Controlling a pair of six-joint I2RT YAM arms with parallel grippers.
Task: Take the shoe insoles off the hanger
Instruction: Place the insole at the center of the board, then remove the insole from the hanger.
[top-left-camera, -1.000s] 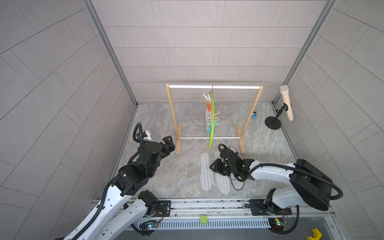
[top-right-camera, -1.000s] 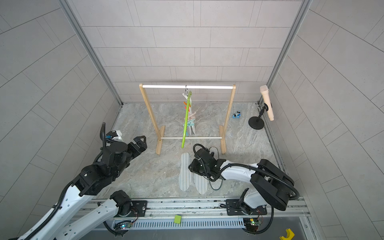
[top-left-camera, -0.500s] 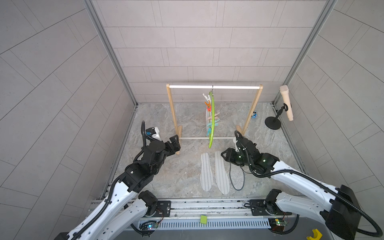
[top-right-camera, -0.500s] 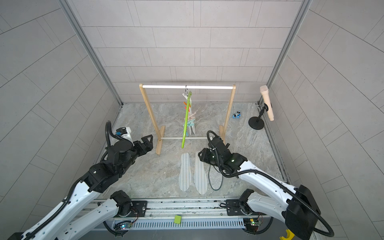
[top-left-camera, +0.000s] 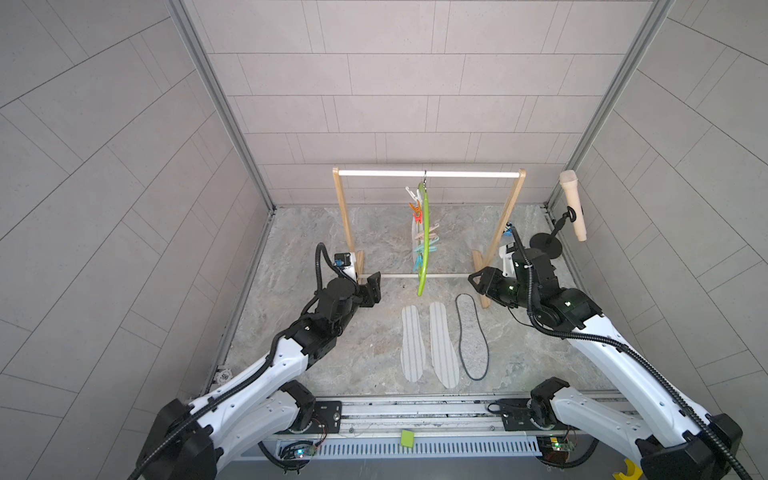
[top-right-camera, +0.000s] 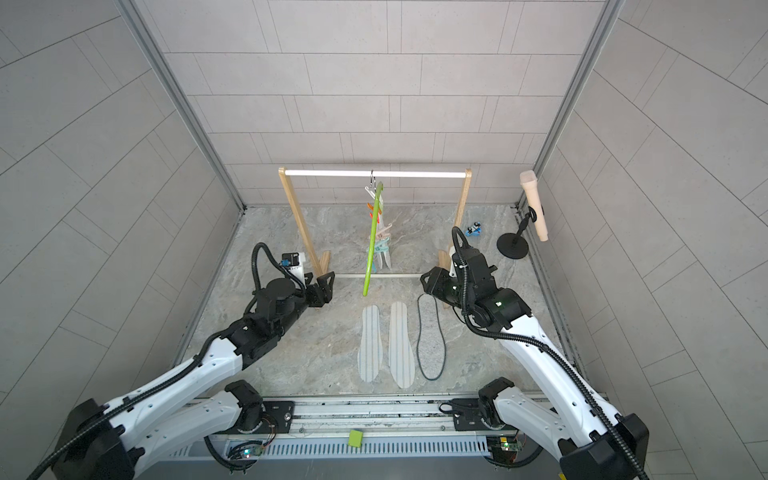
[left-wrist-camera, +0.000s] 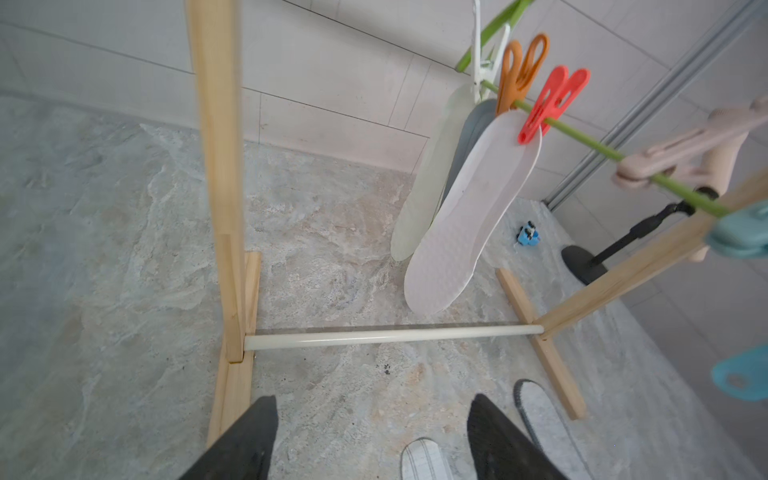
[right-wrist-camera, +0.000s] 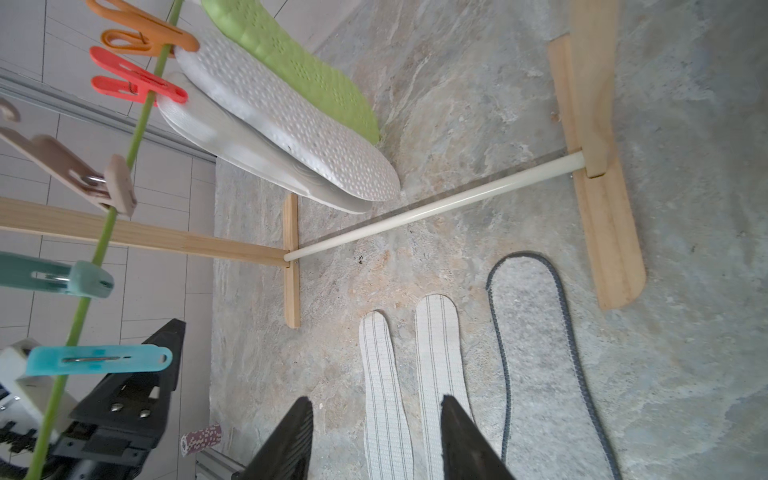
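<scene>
The lime-green hanger (top-left-camera: 423, 249) (top-right-camera: 372, 241) hangs edge-on from the rack's top rod, its clothespins in a row. Three shoe insoles stay clipped to it: a white dotted one (left-wrist-camera: 469, 216) (right-wrist-camera: 291, 120), a pale mint one (left-wrist-camera: 430, 178) and a blue-grey one (left-wrist-camera: 469, 133) between them. On the floor in front lie two white striped insoles (top-left-camera: 412, 345) (top-left-camera: 444, 345) and a grey felt black-edged insole (top-left-camera: 471, 336). My left gripper (top-left-camera: 374, 286) (left-wrist-camera: 372, 399) is open and empty beside the rack's left foot. My right gripper (top-left-camera: 478, 282) (right-wrist-camera: 376, 399) is open and empty above the floor insoles' far ends.
The wooden rack with white rods (top-left-camera: 345, 216) stands mid-floor, its low rod (left-wrist-camera: 374, 334) just ahead of both grippers. A beige handle on a black stand (top-left-camera: 572, 205) and a small blue toy (top-left-camera: 508, 227) sit back right. A stack of poker chips (top-left-camera: 225, 376) lies front left.
My right gripper has lifted off the grey felt insole, which lies uncovered on the floor, and swung back right toward the rack's right foot. My left arm has advanced to the left post.
</scene>
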